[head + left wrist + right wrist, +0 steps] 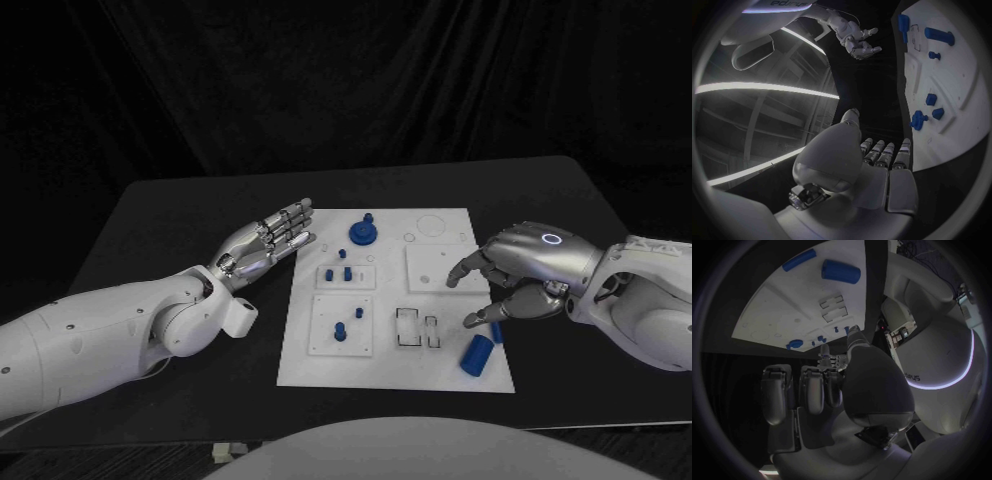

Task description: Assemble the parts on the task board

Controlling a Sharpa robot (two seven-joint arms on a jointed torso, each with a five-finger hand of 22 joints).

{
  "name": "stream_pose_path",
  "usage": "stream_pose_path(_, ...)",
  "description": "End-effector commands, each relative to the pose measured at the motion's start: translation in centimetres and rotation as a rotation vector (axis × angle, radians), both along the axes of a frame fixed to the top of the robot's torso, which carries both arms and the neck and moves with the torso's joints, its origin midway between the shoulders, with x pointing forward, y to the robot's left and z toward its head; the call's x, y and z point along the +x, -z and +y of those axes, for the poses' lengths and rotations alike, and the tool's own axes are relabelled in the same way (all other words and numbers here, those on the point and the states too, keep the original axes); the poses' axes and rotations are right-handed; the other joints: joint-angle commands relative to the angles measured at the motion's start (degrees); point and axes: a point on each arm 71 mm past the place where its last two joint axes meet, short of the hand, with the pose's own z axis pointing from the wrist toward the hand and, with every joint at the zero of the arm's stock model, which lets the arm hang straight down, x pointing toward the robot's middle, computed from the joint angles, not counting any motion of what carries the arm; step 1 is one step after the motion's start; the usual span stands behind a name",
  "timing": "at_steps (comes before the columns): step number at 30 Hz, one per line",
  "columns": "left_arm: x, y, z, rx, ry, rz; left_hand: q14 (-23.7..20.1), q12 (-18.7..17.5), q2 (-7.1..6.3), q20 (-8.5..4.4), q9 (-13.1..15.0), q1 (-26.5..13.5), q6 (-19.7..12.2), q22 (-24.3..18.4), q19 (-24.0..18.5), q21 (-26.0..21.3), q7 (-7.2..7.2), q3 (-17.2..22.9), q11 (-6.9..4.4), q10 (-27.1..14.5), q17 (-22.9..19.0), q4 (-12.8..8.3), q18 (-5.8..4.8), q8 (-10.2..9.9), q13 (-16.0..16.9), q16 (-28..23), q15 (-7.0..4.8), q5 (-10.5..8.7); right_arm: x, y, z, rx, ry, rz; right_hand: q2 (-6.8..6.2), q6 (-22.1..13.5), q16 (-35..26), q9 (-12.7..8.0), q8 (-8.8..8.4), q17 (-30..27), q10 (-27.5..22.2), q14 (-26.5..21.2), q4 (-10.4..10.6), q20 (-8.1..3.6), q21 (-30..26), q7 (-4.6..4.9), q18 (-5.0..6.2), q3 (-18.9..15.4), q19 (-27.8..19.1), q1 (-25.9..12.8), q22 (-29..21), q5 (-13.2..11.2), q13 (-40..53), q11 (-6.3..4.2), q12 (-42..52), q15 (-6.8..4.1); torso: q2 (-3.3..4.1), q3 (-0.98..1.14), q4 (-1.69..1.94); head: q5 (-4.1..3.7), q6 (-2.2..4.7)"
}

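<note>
The right hand (508,278), fingers curled and holding nothing, hovers over the white plastic task board's (433,375) right edge, seemingly to grasp 2 loose blue cylindrical parts (477,353); the left hand (268,244) lies open off its left edge.

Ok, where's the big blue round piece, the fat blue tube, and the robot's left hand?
Round blue piece (364,232), head view, its top disc.
Fat blue tube (476,354), head view, mid-side.
Left hand (268,240), head view, open palm.

Task board (440,375) mid table (144,215), parts (477,354) on it
</note>
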Motion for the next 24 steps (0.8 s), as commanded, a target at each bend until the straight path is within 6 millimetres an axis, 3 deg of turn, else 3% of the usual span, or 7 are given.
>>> stream_pose_path(1, 0.0, -0.3, -0.1, -0.041, 0.003, -0.029, 0.0, 0.3, 0.03, 0.20, 0.1, 0.4, 0.3, 0.0, 0.3, 0.3, 0.25, 0.1, 0.45, -0.1, 0.0, -0.4, -0.05, 0.3, 0.1, -0.1, 0.22, 0.36, -1.3, 0.8, 0.2, -0.151, -0.162, -0.095, 0.12, -0.2, 0.1, -0.5, -0.30, 15.1, 6.0, 6.0, 0.0, -0.58, 0.2, -0.54, -0.41, -0.3, 5.9, 1.0, 15.1, 0.1, 15.1, -0.65, 0.1, -0.47, 0.04, 0.01, 0.06, -0.29, 0.00)
stream_pose_path(4, 0.0, -0.3, -0.2, -0.042, 0.004, -0.029, 0.0, 0.4, 0.02, 0.20, 0.1, 0.4, 0.3, 0.0, 0.3, 0.3, 0.27, 0.1, 0.51, -0.1, 0.0, -0.4, -0.05, 0.3, 0.1, 0.0, 0.22, 0.37, -1.8, 1.6, -0.2, -0.218, -0.181, -0.094, -0.05, 0.7, 0.1, -0.7, 0.46, 15.1, 6.0, 6.0, 0.0, -0.65, 0.2, -0.23, -0.41, -0.3, 5.9, 1.5, 15.1, 0.0, 15.1, -0.50, 0.1, -0.47, 0.06, 0.00, 0.08, -0.43, 0.00)
stream_pose_path(13, 0.0, -0.3, -0.3, -0.043, 0.008, -0.026, 0.0, 0.5, 0.01, 0.21, 0.1, 0.5, 0.3, 0.0, 0.3, 0.3, 0.29, 0.2, 0.65, 0.0, 0.0, -0.4, -0.07, 0.3, 0.1, 0.0, 0.20, 0.38, -2.4, 3.0, -0.1, -0.337, -0.224, -0.085, -1.01, 1.1, 0.1, -1.0, 1.08, 15.1, 6.0, 6.0, 0.0, -0.69, 0.2, -0.59, -0.41, -1.7, 5.9, 0.9, 15.1, -0.2, 15.1, -0.43, 0.1, -0.43, 0.04, 0.00, -0.11, -0.16, 0.00)
stream_pose_path(17, 0.0, -0.3, -0.3, -0.044, 0.010, -0.025, 0.0, 0.5, 0.01, 0.21, 0.1, 0.5, 0.3, 0.0, 0.3, 0.3, 0.29, 0.2, 0.65, 0.0, 0.0, -0.4, -0.07, 0.3, 0.1, 0.0, 0.20, 0.38, -2.4, 3.6, 0.4, -0.359, -0.231, -0.071, -0.86, 0.1, 0.1, -1.5, 0.76, 15.1, 6.0, 6.0, -0.1, -0.68, 0.2, -0.93, -0.41, -1.7, 5.9, 1.8, 15.1, -0.2, 15.1, -0.43, 0.1, -0.40, 0.06, 0.00, -0.06, -0.30, 0.00)
stream_pose_path(24, -0.1, -0.2, -0.4, -0.045, 0.014, -0.021, 0.1, 0.6, 0.02, 0.21, 0.0, 0.5, 0.2, 0.0, 0.4, 0.3, 0.29, 0.2, 0.78, 0.0, 0.0, -0.4, -0.08, 0.2, 0.1, 0.0, 0.20, 0.39, -1.8, 4.5, 1.5, -0.379, -0.210, -0.069, 0.39, -2.0, 0.1, -3.3, 0.29, 15.1, 6.0, 6.0, -0.1, -0.45, 0.2, -0.46, -0.41, 0.7, 5.9, 4.3, 15.1, 1.5, 15.1, -0.19, 0.1, -0.19, 0.02, 0.00, -0.05, -0.11, 0.00)
